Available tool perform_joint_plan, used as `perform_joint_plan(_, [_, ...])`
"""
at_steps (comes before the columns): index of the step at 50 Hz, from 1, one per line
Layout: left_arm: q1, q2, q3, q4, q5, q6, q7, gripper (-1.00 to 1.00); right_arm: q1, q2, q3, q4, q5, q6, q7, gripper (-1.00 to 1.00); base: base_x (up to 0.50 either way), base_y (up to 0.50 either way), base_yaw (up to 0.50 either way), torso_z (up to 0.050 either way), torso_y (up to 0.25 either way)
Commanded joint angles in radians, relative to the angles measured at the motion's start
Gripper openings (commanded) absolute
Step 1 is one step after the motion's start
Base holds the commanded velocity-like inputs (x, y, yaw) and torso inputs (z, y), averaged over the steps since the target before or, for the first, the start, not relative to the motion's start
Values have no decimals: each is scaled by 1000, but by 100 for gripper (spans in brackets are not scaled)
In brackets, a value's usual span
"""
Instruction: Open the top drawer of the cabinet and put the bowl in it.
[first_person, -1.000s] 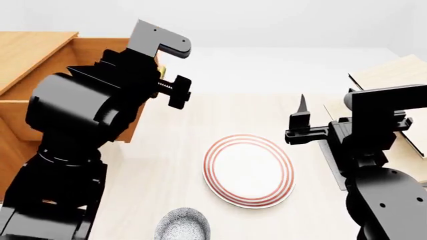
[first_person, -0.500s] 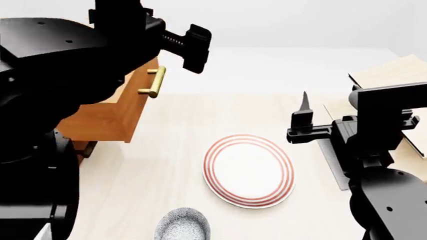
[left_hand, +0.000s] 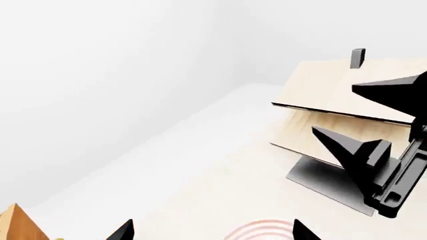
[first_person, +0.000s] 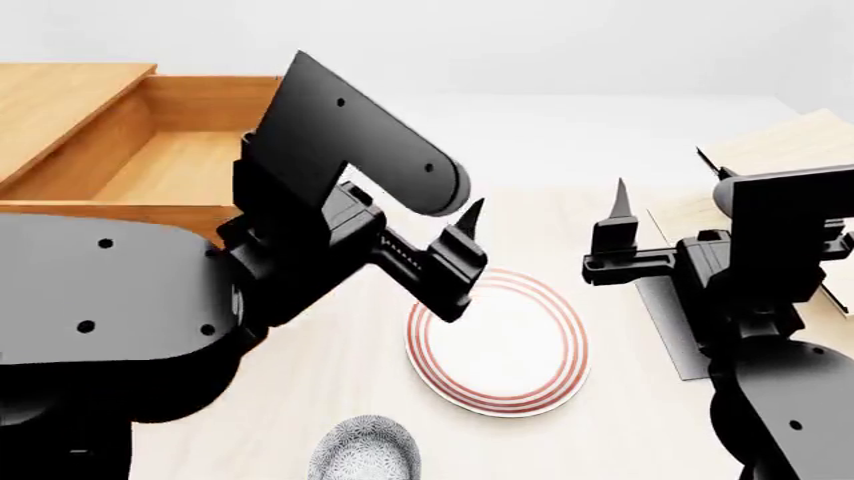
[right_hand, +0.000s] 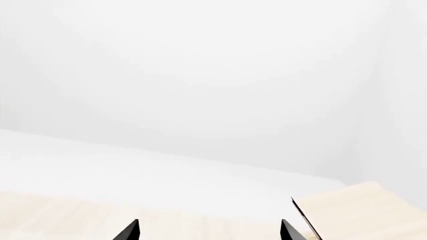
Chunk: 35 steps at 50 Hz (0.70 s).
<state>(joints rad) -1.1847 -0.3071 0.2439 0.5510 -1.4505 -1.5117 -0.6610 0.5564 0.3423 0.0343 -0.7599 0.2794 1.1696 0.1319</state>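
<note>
I see the top drawer (first_person: 160, 165) pulled out of the orange-brown cabinet (first_person: 60, 95) at the surface's far left corner, its box open upward with nothing inside. The bowl (first_person: 364, 449), grey-blue speckled, sits upright at the near edge, well apart from the drawer.

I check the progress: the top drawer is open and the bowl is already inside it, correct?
Not quite. The top drawer is open, but it is empty; the head view shows the bowl on the table, near the plate.
</note>
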Motion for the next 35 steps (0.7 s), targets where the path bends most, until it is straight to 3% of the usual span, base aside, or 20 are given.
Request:
perform_joint_plan(1, [130, -43, 33, 130, -118, 28, -67, 100, -3, 1, 2, -4, 4, 1, 5, 100, 0, 0, 0, 0, 0])
perform_joint_plan(16, [332, -129, 88, 224, 31, 78, 56, 100, -24, 1, 8, 9, 4, -27, 8, 100, 0, 0, 0, 0, 0])
perform_joint_plan(35, [483, -229, 113, 262, 111, 141, 105, 100, -21, 4, 11, -3, 16, -16, 13, 100, 0, 0, 0, 0, 0])
